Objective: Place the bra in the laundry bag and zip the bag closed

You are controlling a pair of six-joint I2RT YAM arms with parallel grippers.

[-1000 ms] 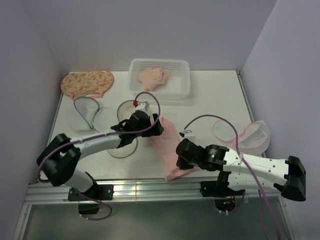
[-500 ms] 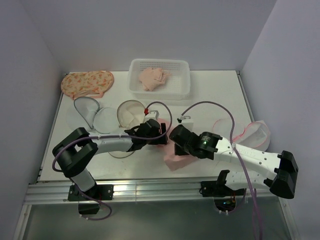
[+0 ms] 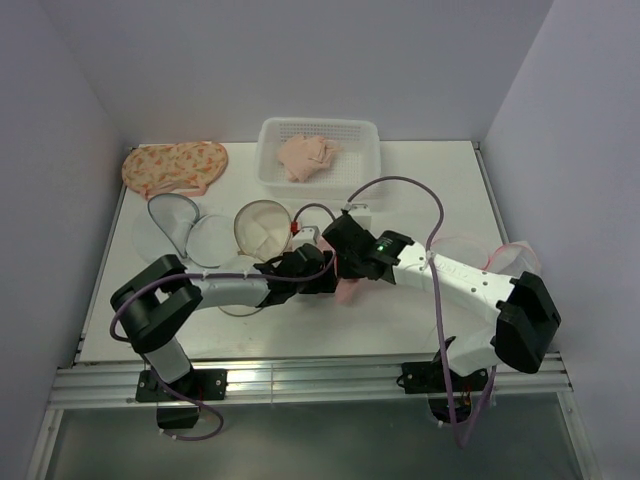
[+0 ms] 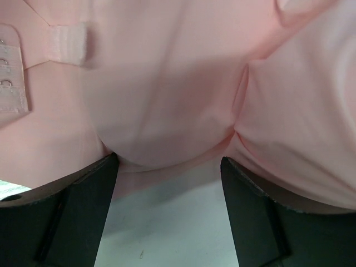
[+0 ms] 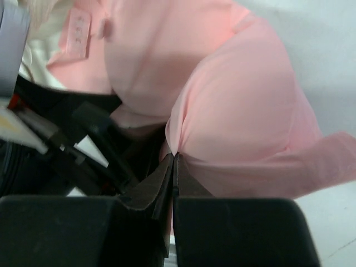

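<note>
walls [image 3: 300, 60]: plain pale grey-lilac, three sides | desk [image 3: 430, 190]: white, matte | near edge: ribbed aluminium rail [image 3: 300, 378] | light: soft, even, faint shadows on desk

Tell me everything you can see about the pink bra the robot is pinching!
The smooth, soft pale pink fabric bra is bunched up, its rounded cups bulging. A band end shows a small hook-and-eye strip. The right gripper is pinched shut on a fold of it; the open left gripper straddles one cup, over the white table.
</note>
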